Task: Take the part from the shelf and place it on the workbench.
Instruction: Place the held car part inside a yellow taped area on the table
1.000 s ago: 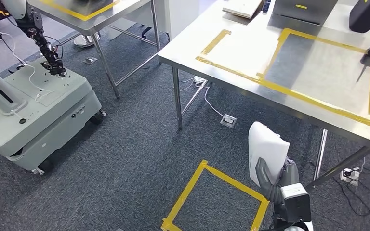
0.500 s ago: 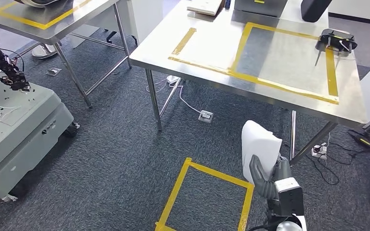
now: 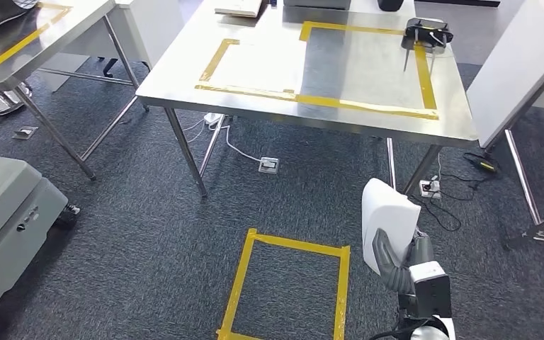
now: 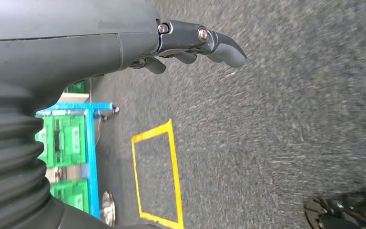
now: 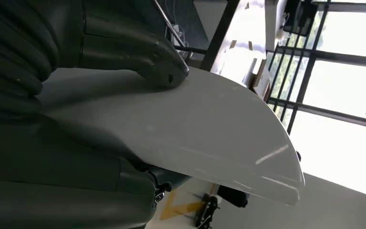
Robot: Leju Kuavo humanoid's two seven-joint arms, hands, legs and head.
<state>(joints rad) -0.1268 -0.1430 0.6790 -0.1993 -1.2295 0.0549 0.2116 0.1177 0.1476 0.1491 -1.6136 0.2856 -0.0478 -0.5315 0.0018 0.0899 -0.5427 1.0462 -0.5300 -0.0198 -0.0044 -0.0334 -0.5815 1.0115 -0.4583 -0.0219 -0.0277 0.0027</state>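
Part (image 5: 209, 129) under robot hand (image 5: 124, 52) thumb.

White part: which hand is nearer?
Right. The right hand grips the white part; the left hand hangs empty over the carpet, apart from it.

Robotics lab: taped steel workbench (image 3: 326, 113)

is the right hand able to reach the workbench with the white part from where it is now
Probably not yet: the right hand holds the white part low over the carpet, short of the workbench edge, with floor between.
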